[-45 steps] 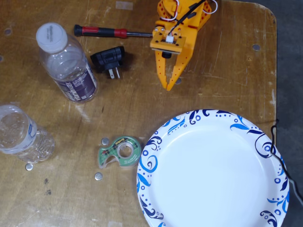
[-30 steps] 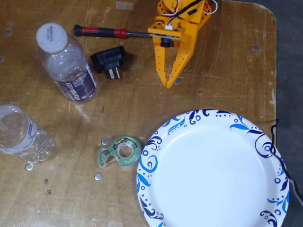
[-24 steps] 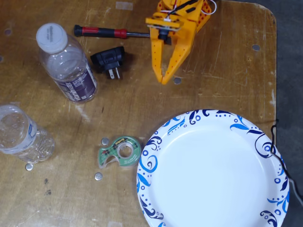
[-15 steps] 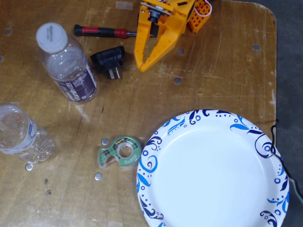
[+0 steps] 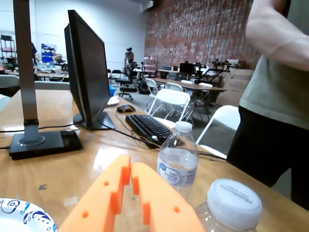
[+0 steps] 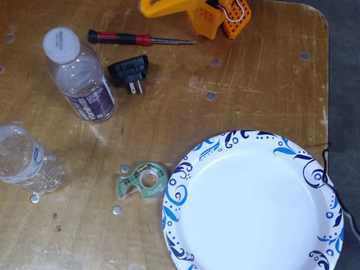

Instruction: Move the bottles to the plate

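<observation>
**You had swung the gripper left toward the bottles, and the plate was still empty.**

In the fixed view, the pale-label bottle (image 6: 25, 160) stood at the far left edge and the purple-label bottle (image 6: 79, 76) just right of it, both well apart from the plate (image 6: 180, 197) at lower right. Your gripper (image 5: 131, 180), jaws nearly together and empty, had risen and turned from mid-table to the top edge, now aimed at both bottles. Screwdriver (image 6: 132, 39), plug (image 6: 129, 72) and tape (image 6: 142, 181) crowded the path; bare wood lay between.

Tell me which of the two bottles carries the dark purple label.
The capped bottle near the black plug, toward the table's far edge. The other bottle, at the left edge, has a pale label.
</observation>
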{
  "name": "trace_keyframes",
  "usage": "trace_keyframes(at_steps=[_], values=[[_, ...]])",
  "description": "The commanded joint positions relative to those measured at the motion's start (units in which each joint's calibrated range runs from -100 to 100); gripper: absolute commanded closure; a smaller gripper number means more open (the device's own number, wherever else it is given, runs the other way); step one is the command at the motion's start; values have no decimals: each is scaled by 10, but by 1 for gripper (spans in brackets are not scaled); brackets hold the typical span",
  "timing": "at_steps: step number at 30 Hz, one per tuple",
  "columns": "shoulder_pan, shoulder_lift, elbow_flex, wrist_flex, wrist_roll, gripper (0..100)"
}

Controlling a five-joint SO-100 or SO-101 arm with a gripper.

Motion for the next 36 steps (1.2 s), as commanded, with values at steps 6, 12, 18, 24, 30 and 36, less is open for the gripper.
trace_keyframes(at_steps=[6, 12, 18, 24, 30, 36], values=[[76, -2, -22, 10, 3, 71], [78, 68, -34, 2, -1, 56], [91, 196, -99, 3, -20, 55], [119, 309, -170, 2, -38, 56], [137, 376, -207, 2, -39, 56], [131, 412, -217, -4, -40, 56]])
